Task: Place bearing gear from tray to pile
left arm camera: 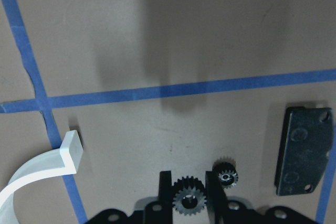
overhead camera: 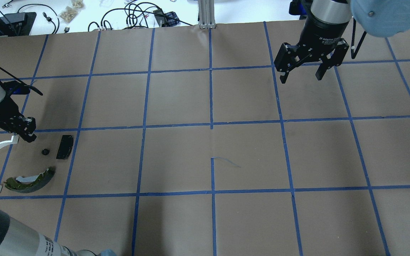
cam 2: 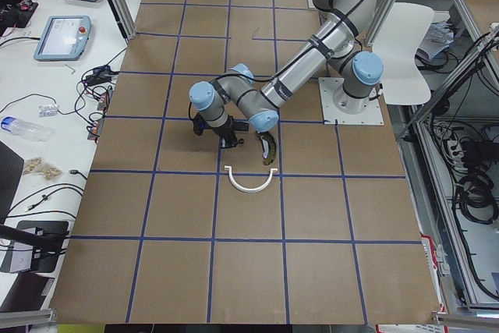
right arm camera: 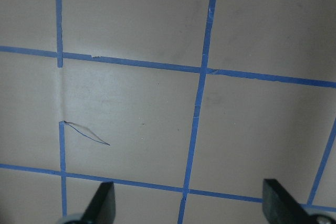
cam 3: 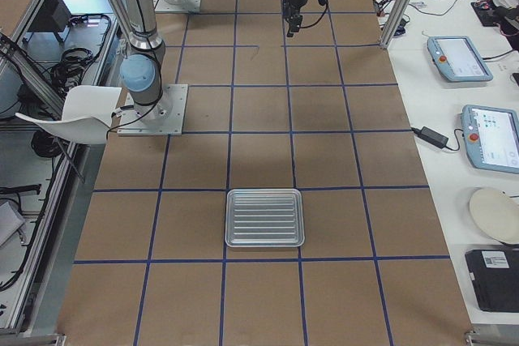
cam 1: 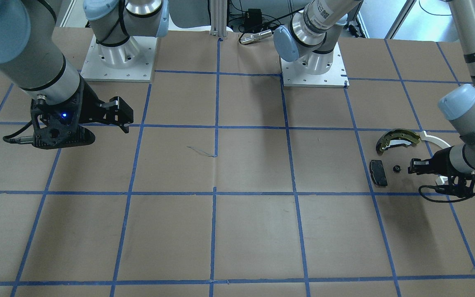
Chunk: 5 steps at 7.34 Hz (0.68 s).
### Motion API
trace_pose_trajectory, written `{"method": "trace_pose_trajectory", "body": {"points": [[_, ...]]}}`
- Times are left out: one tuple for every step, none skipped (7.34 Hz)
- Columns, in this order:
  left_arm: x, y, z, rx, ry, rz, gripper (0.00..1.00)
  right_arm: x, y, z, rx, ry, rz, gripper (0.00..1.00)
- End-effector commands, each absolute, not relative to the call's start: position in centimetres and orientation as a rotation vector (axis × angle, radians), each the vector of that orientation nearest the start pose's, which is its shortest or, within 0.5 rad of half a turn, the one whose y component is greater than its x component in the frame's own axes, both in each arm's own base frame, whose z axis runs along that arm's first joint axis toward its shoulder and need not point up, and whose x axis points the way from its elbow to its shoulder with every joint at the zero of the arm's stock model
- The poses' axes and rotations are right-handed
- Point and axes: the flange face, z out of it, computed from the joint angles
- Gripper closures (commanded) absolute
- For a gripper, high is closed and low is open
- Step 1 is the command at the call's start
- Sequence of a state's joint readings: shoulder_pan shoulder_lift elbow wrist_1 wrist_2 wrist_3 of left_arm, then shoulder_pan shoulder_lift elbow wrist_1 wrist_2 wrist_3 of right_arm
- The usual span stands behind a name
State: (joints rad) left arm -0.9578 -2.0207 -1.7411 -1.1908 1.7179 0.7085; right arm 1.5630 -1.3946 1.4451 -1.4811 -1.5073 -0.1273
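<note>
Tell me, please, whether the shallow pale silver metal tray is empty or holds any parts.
Empty. In the exterior right view the tray shows only a bare ribbed floor; nothing lies in it.

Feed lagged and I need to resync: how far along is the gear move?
One gear already lies beside the pad, and the tray looks empty. The left gripper holds a second gear near it, not yet released. The right gripper is open, idle.
</note>
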Motion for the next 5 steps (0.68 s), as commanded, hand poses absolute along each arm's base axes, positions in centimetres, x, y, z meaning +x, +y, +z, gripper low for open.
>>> {"method": "trace_pose_trajectory", "body": {"points": [[23.25, -53.60, 19.19, 0.196, 3.141, 0.458, 1.00, 13.53, -55.21, 43.95, -0.175, 3.054, 0.237, 0.00], [23.24, -53.56, 18.70, 0.198, 3.144, 0.471, 1.00, 13.48, -55.42, 44.53, -0.176, 3.053, 0.216, 0.00], [23.37, -53.57, 18.58, 0.196, 3.143, 0.475, 1.00, 13.41, -55.39, 44.56, -0.173, 3.052, 0.213, 0.00], [23.41, -53.63, 18.65, 0.195, 3.142, 0.471, 1.00, 13.24, -55.49, 43.81, -0.168, 3.050, 0.234, 0.00], [23.47, -53.69, 18.52, 0.195, 3.139, 0.468, 1.00, 13.15, -55.58, 44.02, -0.165, 3.051, 0.227, 0.00]]}}
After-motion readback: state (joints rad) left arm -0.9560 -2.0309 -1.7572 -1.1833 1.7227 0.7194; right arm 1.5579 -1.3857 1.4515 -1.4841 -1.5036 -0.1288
